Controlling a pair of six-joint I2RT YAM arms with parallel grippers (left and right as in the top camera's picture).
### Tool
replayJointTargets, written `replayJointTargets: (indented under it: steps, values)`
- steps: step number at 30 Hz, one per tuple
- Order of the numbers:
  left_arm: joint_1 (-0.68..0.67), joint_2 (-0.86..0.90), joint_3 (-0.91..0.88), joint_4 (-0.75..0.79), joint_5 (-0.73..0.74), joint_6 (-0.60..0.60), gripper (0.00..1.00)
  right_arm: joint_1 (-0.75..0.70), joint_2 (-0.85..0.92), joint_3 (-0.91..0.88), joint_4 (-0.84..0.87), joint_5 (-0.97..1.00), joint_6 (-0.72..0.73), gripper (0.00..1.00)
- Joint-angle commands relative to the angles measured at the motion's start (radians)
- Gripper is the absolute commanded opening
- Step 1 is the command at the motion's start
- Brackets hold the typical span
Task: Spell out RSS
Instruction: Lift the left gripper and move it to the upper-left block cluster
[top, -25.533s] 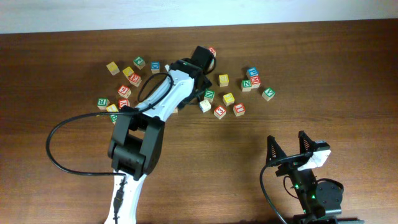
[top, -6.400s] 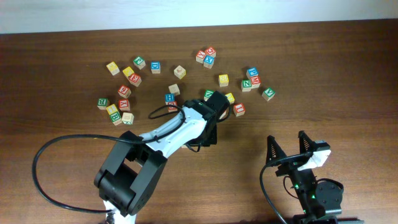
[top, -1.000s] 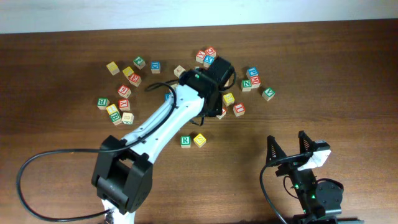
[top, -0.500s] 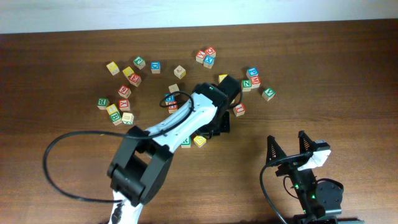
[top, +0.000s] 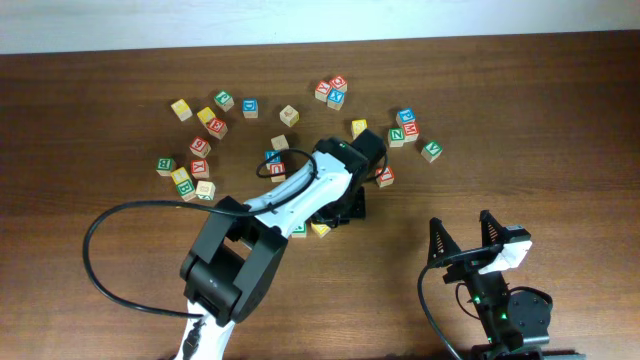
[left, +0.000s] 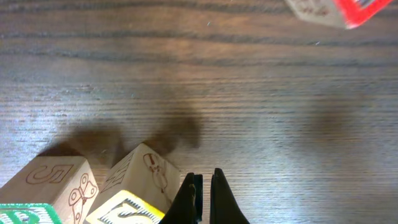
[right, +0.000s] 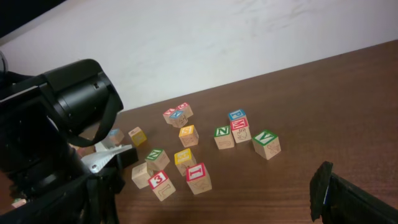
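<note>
The dark wooden worktop (top: 520, 120) shows a job I'd judge about two-thirds done. Two letters sit in a row near its middle and a third is not yet with them, so the step in hand looks like squaring up that pair before going for the last S.

The left arm (top: 300, 190) is the biggest thing out there. It stretches from the near edge and slants over the row, with its wrist bent down just past the R cube (left: 50, 183). The right arm (top: 500, 305) sits folded well to the right of the R cube and nearer me. Its right hand (top: 462, 225) points level out over the table with the fingers spread wide and nothing in them.

The left hand (left: 204, 180) is low over the wood with its fingers pressed together (no cube between them). The tips are just beside the yellow-edged cube (left: 134, 186); whether they touch it I cannot tell. That cube stands immediately right of the R cube, close enough to look touching.

The next move, I'd say, calls for lifting clear without knocking the pair. The hand then has to open over a loose yellow cube (right: 184, 157) in the scatter beyond the R cube (its letter is too small to read) and set it at the row's open end.
</note>
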Motion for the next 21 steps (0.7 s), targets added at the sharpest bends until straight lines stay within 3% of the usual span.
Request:
replayJointTargets:
  steps: [1, 21]
  values:
    - [0.003, 0.021, -0.013, -0.008, -0.015, -0.014, 0.0, 0.006, -0.002, -0.005, -0.005, -0.016, 0.001, 0.99]
    - [0.004, 0.021, -0.013, -0.052, -0.015, -0.013, 0.0, 0.006, -0.002, -0.005, -0.005, -0.016, 0.001, 0.98]
